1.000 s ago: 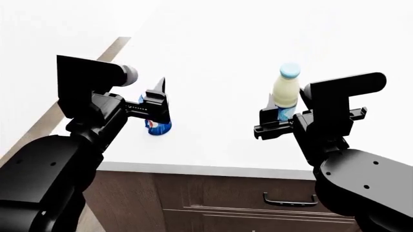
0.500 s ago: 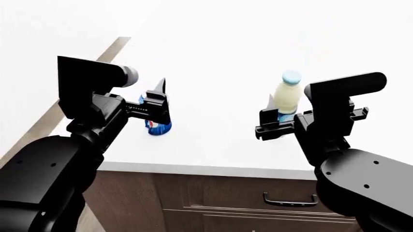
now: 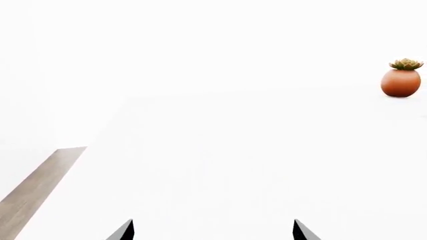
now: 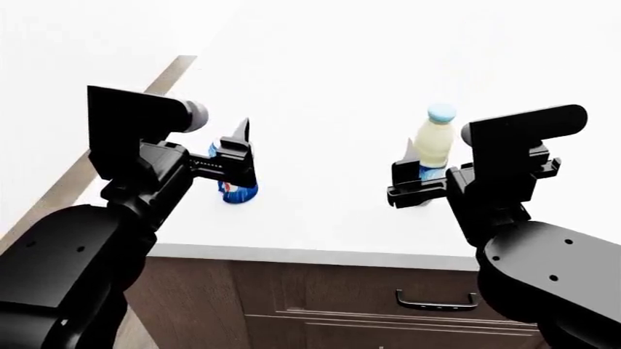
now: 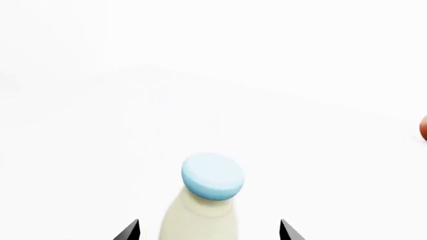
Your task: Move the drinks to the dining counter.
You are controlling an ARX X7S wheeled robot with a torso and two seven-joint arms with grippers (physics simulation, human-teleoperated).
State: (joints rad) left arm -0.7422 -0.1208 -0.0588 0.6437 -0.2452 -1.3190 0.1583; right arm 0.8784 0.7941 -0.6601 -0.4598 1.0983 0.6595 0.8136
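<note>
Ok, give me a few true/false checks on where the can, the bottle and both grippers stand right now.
1. The bottle stands upright on the counter. True.
2. The bottle's cap is red. False: it is light blue.
3. The can sits by the left gripper. True.
4. The right gripper is shut. False: the right wrist view shows its fingertips spread either side of the bottle.
5. A potted plant stands farther back on the counter. True.
6. The can lies on the floor. False: it is on the counter.

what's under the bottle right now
The bottle stands on the white counter, near its front edge. Its base is hidden behind the right gripper, so contact with the counter cannot be seen.
</note>
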